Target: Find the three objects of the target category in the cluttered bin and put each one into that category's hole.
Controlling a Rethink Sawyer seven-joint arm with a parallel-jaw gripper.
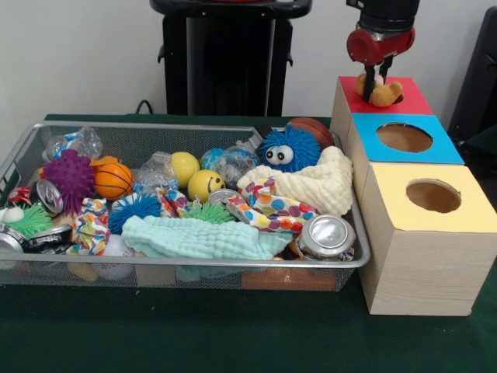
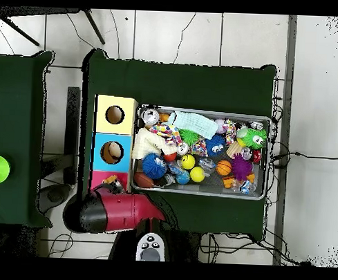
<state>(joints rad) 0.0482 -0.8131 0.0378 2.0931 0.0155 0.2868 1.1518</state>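
Note:
My gripper [image 1: 378, 78] hangs over the red panel [image 1: 411, 99] of the far wooden box and is shut on a small tan and orange soft toy animal [image 1: 380, 93]. The toy sits right at the red-ringed hole and covers most of it. In the overhead view the arm [image 2: 114, 211] reaches over the red panel [image 2: 100, 178], with the toy [image 2: 114, 179] showing at its tip. The wire-mesh bin [image 1: 194, 264] stands beside the boxes, full of clutter. I see no other soft toy animal in it; an orange thing [image 1: 283, 278] shows through the front mesh, but I cannot tell what it is.
The blue-ringed hole [image 1: 404, 137] and yellow-ringed hole [image 1: 433, 196] lie nearer the camera. The bin holds a blue fuzzy ball with googly eyes [image 1: 289, 149], a toy basketball [image 1: 113, 180], yellow balls, spiky balls, cloths [image 1: 326, 183] and cans [image 1: 328, 235].

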